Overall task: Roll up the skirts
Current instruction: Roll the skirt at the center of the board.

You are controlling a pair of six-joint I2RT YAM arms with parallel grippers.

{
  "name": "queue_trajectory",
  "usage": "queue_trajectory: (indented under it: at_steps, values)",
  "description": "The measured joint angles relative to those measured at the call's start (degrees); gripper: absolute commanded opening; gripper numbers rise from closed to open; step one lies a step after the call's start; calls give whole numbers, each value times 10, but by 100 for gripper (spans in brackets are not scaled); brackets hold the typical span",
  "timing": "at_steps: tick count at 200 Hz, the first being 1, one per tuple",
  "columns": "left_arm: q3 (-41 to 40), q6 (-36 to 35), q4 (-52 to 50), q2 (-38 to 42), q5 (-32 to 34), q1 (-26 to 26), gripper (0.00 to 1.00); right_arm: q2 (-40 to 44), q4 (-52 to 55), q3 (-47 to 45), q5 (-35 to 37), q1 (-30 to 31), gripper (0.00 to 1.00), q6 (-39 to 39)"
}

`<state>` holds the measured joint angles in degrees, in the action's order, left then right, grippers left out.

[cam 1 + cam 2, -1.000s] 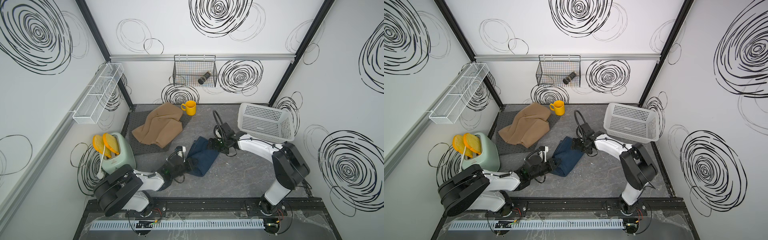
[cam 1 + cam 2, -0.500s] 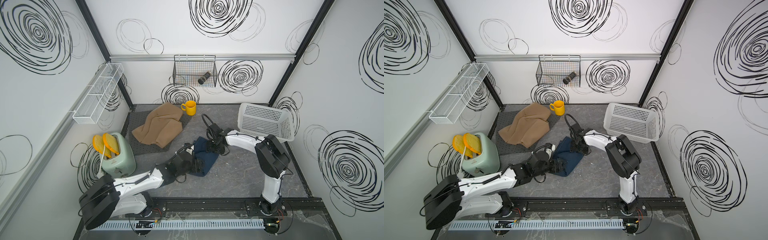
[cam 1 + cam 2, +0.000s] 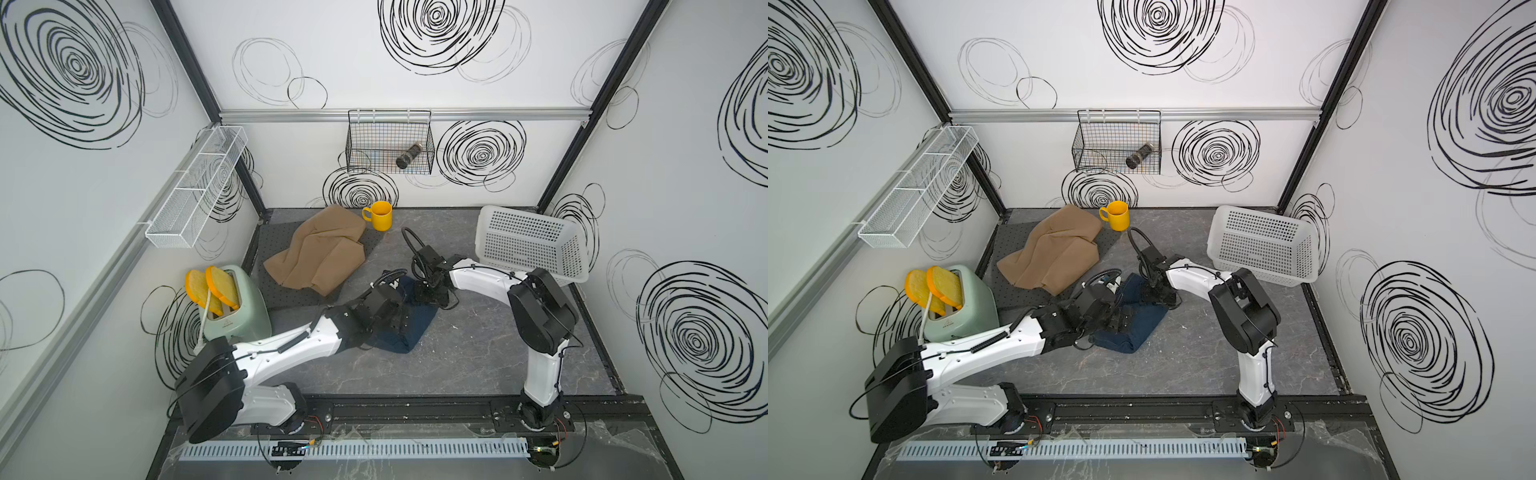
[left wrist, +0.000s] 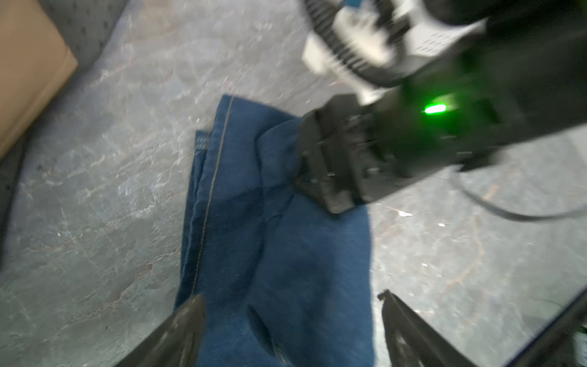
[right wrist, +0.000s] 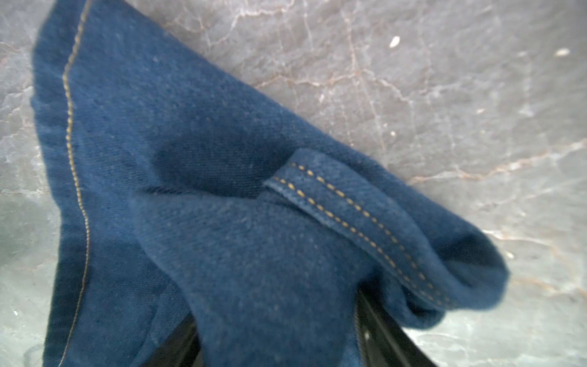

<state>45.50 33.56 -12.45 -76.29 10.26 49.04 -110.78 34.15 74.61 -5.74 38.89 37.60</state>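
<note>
Room: white walls with black scribbled swirls close in a grey marbled surface [image 3: 478, 353].
Denim skirt: the dark blue denim skirt [image 3: 415, 326] [image 3: 1142, 328] with tan stitching lies folded and rumpled in the middle of the surface, between the two arms.
Left hand: the left hand [image 4: 292, 295] [image 3: 1121, 322] reaches over the near-left part of the denim. Its fingers [image 4: 190, 317] stand wide apart. One is at the stitched edge and the other is past the opposite edge, with nothing pinched between them.
Right hand: the right hand [image 5: 279, 336] [image 3: 430, 293] sits at the far end of the denim. It is partly closed on a raised fold of the cloth, which bunches up between the fingers beside a double-stitched band.
Tan skirt: the tan-brown cloth skirt [image 3: 324, 253] [image 3: 1054, 253] lies crumpled at the far left, mostly on a black perforated mat [image 3: 282, 291] and apart from the denim.
Mug: a yellow mug [image 3: 380, 216] stands upright just beside the far corner of the tan skirt.
Basket: a white perforated plastic basket [image 3: 528, 245] sits tilted at the far right of the surface.
Toaster: a mint-green toaster [image 3: 237, 311] at the near left holds two orange-yellow slices.
Back wall: a black wire basket [image 3: 365, 145] hangs there with a dark cylinder inside.
</note>
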Motion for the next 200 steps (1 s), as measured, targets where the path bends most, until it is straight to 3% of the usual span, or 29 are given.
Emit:
queue_trajectory:
  at_steps: [20, 39, 66, 113, 119, 139, 169, 200]
  values:
    - [-32, 14, 37, -20, -36, -28, 76, 4, -7, -7, -5, -1, 70, -6]
    - [-65, 36, 90, -23, -78, -36, 40, 11, -19, -17, -12, -2, 74, -8]
    - [-103, 73, 177, -25, -113, -30, 0, 32, -54, -48, -46, -17, 83, -7]
    - [-190, 170, 292, -27, -129, -60, 0, 137, -179, -187, -161, -89, 91, 21]
    - [-194, 179, 296, -25, -130, -63, 0, 158, -200, -213, -176, -98, 100, 26]
    - [-202, 206, 293, -15, -129, -65, 0, 242, -290, -318, -218, -118, 98, 47]
    - [-228, 242, 316, -9, -151, -70, 0, 332, -407, -455, -258, -95, 98, 78]
    - [-219, 246, 292, -5, -139, -61, 0, 325, -491, -497, -276, -67, 98, 108]
